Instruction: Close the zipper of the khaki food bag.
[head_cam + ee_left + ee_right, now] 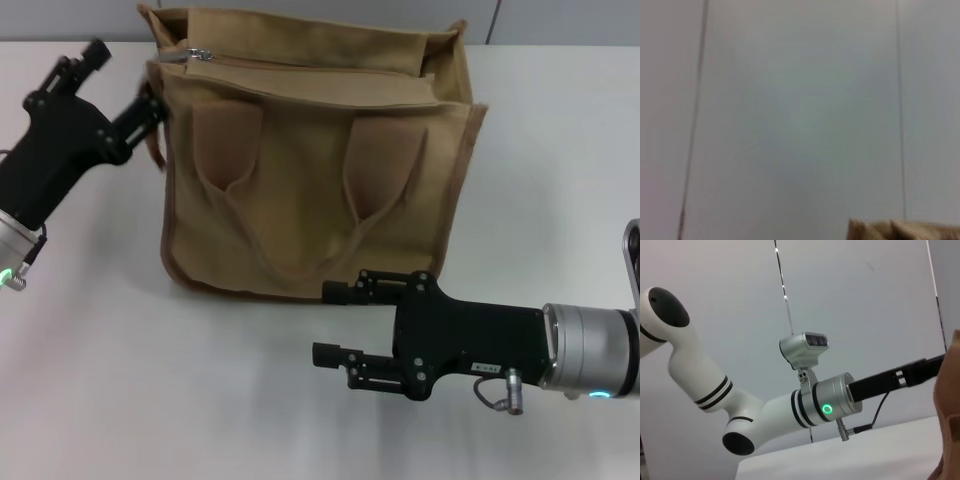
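Note:
The khaki food bag [310, 170] stands upright at the back middle of the table, its two handles hanging down its front. The zipper [310, 66] runs along the top panel, and its silver pull tab [200, 54] lies at the left end. My left gripper [125, 78] is open at the bag's upper left corner, with one finger touching the bag's left edge and the other free. The right wrist view shows this left gripper's fingers [920, 371] reaching to the bag [950, 405]. My right gripper [328, 322] is open and empty, low in front of the bag.
The white table [130, 380] runs around the bag, with a pale wall behind it. The left wrist view shows only the wall and a corner of the bag [900, 230].

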Controlling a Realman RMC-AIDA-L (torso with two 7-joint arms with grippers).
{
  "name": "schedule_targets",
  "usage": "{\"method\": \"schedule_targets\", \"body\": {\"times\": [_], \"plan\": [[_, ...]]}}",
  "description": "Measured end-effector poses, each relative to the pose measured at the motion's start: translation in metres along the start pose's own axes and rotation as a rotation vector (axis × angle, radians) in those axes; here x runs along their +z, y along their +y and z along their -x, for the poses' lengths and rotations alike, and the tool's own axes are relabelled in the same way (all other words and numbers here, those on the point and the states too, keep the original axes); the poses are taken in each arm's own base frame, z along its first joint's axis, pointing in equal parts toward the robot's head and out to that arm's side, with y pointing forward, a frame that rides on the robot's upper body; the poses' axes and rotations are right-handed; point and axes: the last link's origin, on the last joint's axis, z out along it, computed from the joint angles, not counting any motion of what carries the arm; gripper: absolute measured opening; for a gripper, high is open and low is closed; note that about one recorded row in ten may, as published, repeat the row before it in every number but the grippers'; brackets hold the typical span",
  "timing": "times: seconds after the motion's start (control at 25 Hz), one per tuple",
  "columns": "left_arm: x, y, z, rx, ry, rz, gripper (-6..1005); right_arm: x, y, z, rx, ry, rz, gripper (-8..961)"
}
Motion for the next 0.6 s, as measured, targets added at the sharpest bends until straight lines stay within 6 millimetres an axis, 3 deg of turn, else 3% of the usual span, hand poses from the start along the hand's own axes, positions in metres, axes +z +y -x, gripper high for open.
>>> {"method": "schedule_targets", "body": {"times": [0.6], "plan": [[0.0065,0.0029,-0.0009,0.042,0.012,0.01,756,0.0035,-0.0042,-0.0018,-0.009,0.014,-0.026,632]]}}
